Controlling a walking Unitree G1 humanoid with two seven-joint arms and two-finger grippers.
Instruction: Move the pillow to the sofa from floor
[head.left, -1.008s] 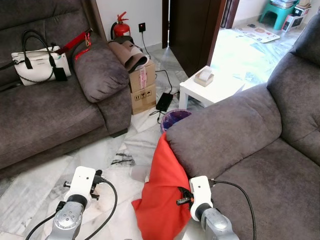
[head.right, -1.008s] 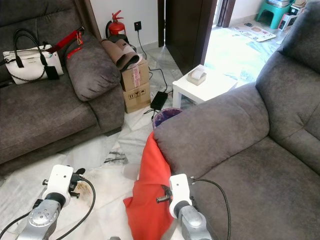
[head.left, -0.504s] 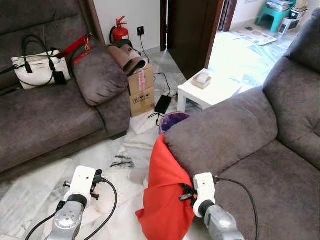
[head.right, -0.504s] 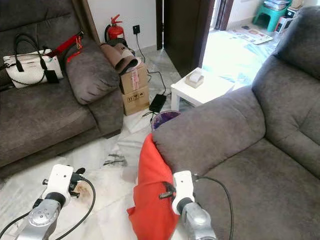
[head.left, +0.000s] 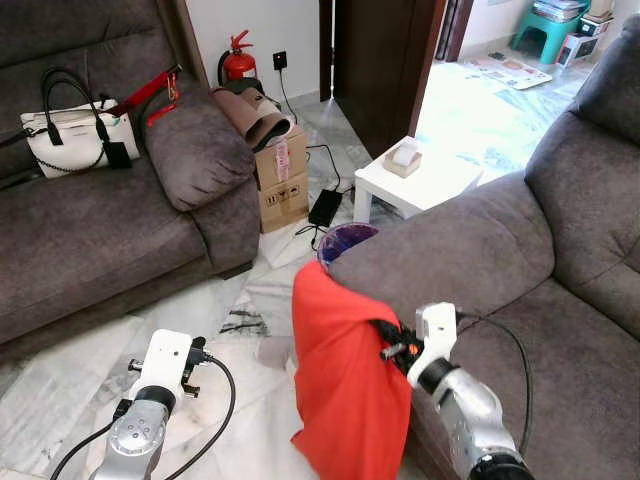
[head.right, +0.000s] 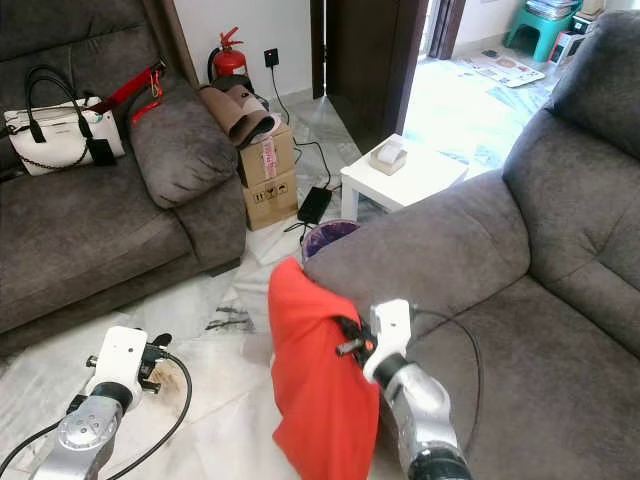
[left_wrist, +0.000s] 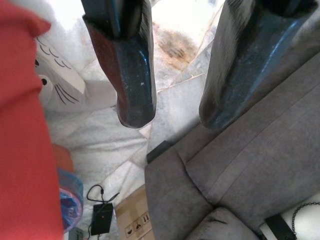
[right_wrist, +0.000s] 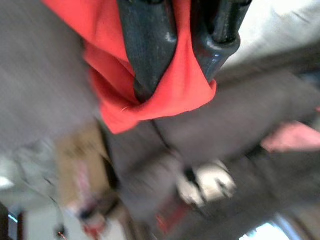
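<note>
1 red pillow (head.left: 345, 380) in R gripper (head.left: 392, 340) fingers (right_wrist: 147, 55).

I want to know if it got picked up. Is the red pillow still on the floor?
Off the floor. The red pillow hangs limp from the right gripper, pinched, beside the sofa arm.

Both arms silver, each with white wrist block and looped black cable. Left pincer (left_wrist: 172, 65): two glossy black fingers, rounded tips, faint speckle.

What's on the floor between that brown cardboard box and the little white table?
A black power adapter with its cable lies on the marble floor between the cardboard box and the white table, as the left eye view shows.
</note>
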